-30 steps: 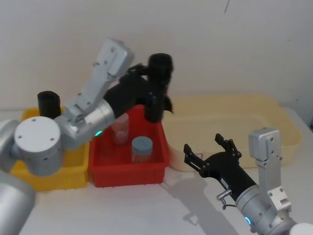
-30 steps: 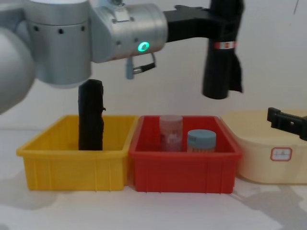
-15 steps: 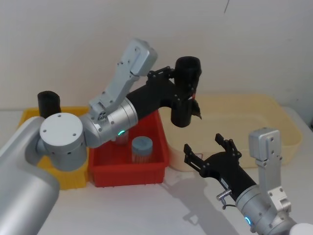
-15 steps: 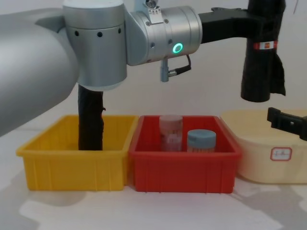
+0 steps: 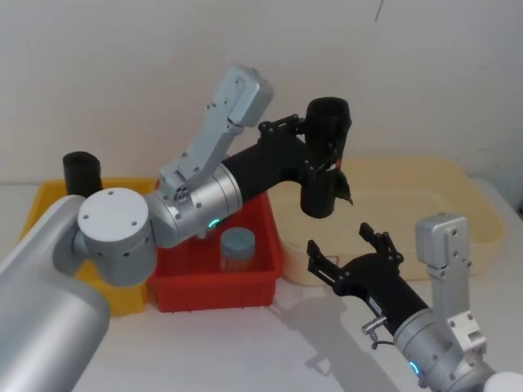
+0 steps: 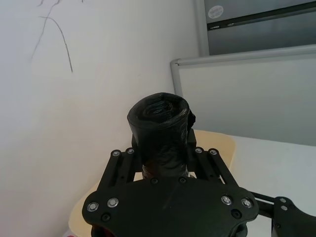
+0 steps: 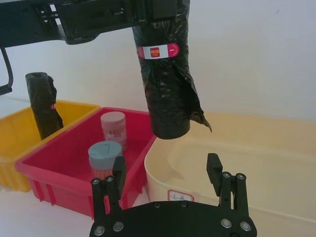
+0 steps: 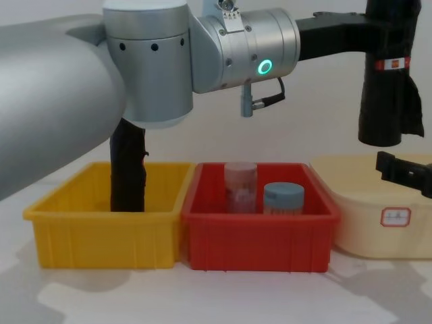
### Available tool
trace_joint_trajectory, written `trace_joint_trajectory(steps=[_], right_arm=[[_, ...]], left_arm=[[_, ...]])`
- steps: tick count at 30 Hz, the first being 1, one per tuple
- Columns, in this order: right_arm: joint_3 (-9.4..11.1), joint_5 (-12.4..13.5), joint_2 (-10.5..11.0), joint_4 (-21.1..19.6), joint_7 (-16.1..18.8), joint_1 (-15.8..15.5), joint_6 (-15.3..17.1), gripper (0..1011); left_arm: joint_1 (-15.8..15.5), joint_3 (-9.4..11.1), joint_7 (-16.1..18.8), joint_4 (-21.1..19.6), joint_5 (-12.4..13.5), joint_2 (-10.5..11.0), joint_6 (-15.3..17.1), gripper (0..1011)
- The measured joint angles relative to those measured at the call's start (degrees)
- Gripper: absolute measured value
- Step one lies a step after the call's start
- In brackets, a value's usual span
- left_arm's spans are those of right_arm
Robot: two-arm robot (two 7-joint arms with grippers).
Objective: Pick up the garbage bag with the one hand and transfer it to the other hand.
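Above the tub (image 5: 425, 200), the garbage bag (image 5: 319, 194) clamped by the left tool (image 5: 324, 149) should be lowered, perhaps nearer, into the open right tool (image 5: 347, 245).

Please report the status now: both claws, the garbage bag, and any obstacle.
Left claw shut on garbage bag, upright in the air above cream tub edge. Right claw open, lower down, apart from bag. Nothing between them.

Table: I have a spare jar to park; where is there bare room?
Bare white table runs in front of the yellow plastic bin and red plastic bin. The wide cream plastic tub looks bare inside, but the left gripper holds the black labelled garbage bag roll over its left end and the open right gripper sits before it. Both bins are occupied.
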Motion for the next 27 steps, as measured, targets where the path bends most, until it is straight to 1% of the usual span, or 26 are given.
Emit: trace_joint_trajectory(steps=[9, 14, 19, 27], right_arm=[[0.01, -0.27, -0.11, 0.08, -0.02, 0.00, -0.34, 1000], [-0.02, -1.43, -0.39, 0.55, -0.50, 0.14, -1.61, 1001], [-0.33, -4.10, -0.95, 1.97, -1.94, 1.11, -3.85, 1000], [-0.69, -6.97, -1.86, 3.88, -3.23, 2.88, -5.85, 1000]], left_arm=[[-0.03, 0.19, -0.26, 0.07, -0.68, -0.22, 0.49, 452], [-0.03, 0.24, -0.33, 0.07, -0.87, -0.28, 0.62, 452], [-0.03, 0.26, -0.38, 0.07, -1.00, -0.32, 0.72, 452], [-0.04, 0.31, -0.42, 0.07, -1.10, -0.35, 0.79, 452]])
